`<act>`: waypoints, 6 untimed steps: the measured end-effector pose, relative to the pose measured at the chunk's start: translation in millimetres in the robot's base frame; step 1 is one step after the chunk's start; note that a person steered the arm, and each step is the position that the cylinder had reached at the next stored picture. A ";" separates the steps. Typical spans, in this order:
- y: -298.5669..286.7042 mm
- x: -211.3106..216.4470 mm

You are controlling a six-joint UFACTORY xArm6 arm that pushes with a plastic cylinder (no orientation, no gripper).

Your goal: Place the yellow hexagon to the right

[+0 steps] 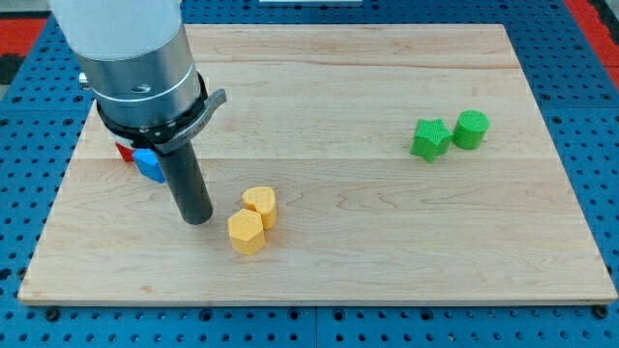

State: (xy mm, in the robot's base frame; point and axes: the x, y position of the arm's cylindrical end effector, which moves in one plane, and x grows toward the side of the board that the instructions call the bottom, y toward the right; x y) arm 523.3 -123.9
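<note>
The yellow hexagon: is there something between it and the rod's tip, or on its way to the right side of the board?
Nothing lies between my tip and the yellow hexagon. The other yellow block touches it at the upper right. Farther right, the board shows only two green blocks, nearer the view's top.

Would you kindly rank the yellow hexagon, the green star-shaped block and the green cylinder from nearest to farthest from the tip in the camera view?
Measured from my tip:
1. yellow hexagon: just to the tip's right, near the view's bottom.
2. green star-shaped block: far off toward the view's right.
3. green cylinder: beside the star, slightly farther right.
</note>
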 end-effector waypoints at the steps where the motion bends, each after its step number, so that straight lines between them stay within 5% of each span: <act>1: 0.1 0.0; 6: 19.3 20.8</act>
State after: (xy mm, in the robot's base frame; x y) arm 544.0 -104.6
